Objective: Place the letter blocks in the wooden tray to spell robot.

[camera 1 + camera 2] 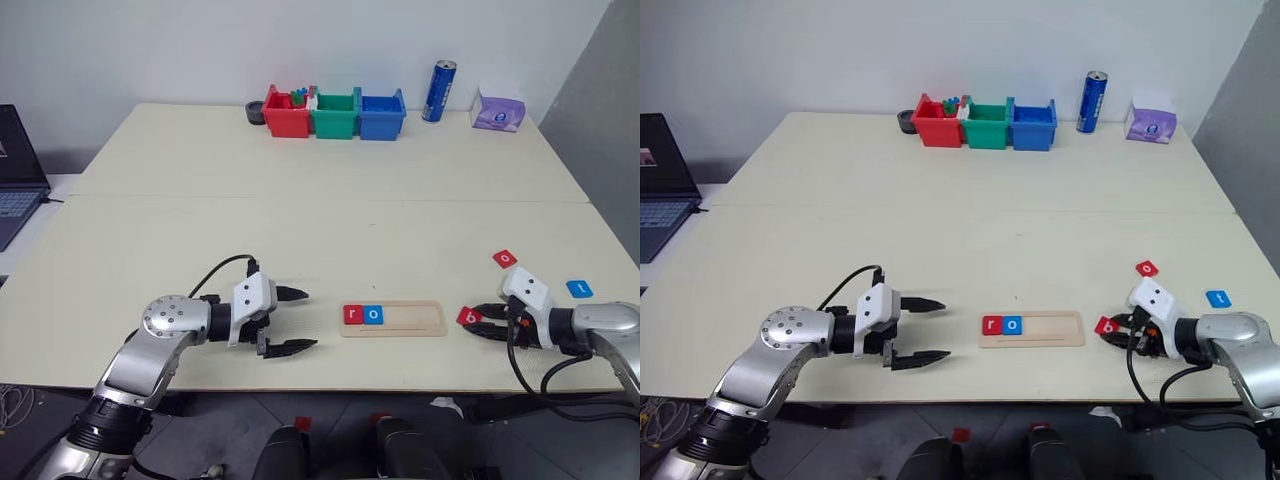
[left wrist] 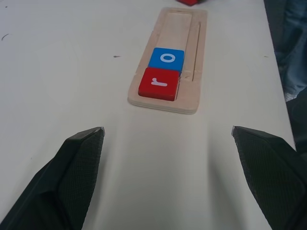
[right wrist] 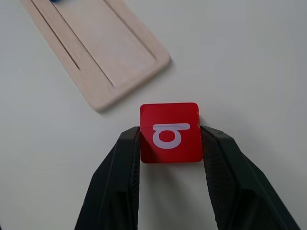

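Left eye view is showing the wooden tray [image 1: 392, 318] lying on the table [image 1: 320, 215] between the two arms. Its groove is holding a red "r" block [image 1: 353, 314] at the left end, with a blue "o" block [image 1: 373, 314] touching it; the rest of the groove is lying bare. At the far edge, a red bin [image 1: 286, 113], a green bin [image 1: 335, 115] and a blue bin [image 1: 381, 114] are standing side by side, the red one containing small coloured pieces.

Right gripper [image 3: 170, 136] is clamping a red "b" block [image 3: 170, 132] between its fingers, just beside the tray's right end. Left gripper [image 1: 291, 320] is hovering left of the tray, jaws spread wide and grasping nothing. A red "o" block [image 1: 505, 258] and a blue "t" block [image 1: 579, 288] are lying near the right arm
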Action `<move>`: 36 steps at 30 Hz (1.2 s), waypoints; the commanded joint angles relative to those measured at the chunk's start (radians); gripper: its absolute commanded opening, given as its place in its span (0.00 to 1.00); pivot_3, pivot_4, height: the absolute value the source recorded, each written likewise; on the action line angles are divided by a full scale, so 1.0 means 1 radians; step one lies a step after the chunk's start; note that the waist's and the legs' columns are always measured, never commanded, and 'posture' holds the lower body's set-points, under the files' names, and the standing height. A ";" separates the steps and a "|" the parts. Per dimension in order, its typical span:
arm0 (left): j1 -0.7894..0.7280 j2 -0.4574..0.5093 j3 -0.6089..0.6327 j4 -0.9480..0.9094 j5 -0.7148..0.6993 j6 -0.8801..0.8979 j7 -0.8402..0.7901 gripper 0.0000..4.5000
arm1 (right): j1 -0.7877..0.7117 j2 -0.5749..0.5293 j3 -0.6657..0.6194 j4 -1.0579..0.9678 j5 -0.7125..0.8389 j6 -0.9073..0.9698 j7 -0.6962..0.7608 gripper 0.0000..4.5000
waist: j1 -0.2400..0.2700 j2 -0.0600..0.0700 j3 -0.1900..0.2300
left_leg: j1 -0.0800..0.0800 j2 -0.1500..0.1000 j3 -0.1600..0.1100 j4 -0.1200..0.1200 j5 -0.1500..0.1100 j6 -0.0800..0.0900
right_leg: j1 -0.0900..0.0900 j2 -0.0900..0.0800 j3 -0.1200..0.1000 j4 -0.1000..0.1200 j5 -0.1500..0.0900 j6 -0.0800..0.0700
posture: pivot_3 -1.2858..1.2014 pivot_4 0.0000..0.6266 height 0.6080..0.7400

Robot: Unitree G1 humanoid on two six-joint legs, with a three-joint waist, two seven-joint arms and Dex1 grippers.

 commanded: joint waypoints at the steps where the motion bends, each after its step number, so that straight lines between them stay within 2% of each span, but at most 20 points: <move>1: 0.006 0.014 0.029 -0.002 -0.001 -0.032 -0.002 1.00 | -0.057 -0.011 0.045 -0.142 0.016 0.020 0.021 0.32 | 0.000 0.000 0.000 | 0.000 0.000 0.000 0.000 0.000 0.000 | 0.000 0.000 0.000 0.000 0.000 0.000 | 0.52 0.24 1.00; 5: 0.007 0.017 0.030 0.009 0.000 -0.045 -0.007 1.00 | -0.121 -0.005 0.140 -0.181 -0.016 0.045 0.030 0.32 | 0.003 0.000 0.000 | -0.001 0.000 0.000 0.000 0.000 0.000 | 0.000 0.000 -0.002 0.000 0.000 0.000 | 0.52 0.24 1.00; 9: 0.003 0.016 0.028 0.019 -0.002 -0.051 -0.016 1.00 | -0.219 0.027 0.259 -0.121 -0.080 0.049 0.032 0.32 | 0.003 0.000 0.000 | -0.001 -0.001 0.000 0.001 0.000 0.000 | 0.000 -0.001 -0.001 -0.001 0.000 0.000 | 0.52 0.24 1.00; 13: 0.009 0.012 0.026 0.012 -0.002 -0.054 -0.011 1.00 | -0.290 0.060 0.318 -0.073 -0.108 0.052 0.038 0.32 | 0.004 0.000 0.000 | -0.001 -0.001 0.000 0.001 0.000 0.000 | 0.000 -0.001 -0.001 0.000 0.000 -0.001 | 0.52 0.24 1.00; 21: 0.017 0.001 0.013 -0.023 0.000 -0.039 0.012 1.00 | -0.345 0.117 0.376 -0.020 -0.152 0.042 0.046 0.32 | 0.003 0.000 0.000 | -0.001 0.000 -0.001 0.000 0.000 0.000 | -0.001 -0.001 -0.002 0.000 0.003 -0.005 | 0.52 0.24 1.00; 36: 0.022 -0.011 0.010 0.001 0.010 -0.069 0.017 1.00 | -0.382 0.144 0.391 0.009 -0.167 0.051 0.088 0.32 | 0.003 0.000 0.000 | -0.001 0.000 -0.001 0.000 0.000 0.000 | -0.001 -0.001 -0.002 0.000 0.003 -0.005 | 0.52 0.24 1.00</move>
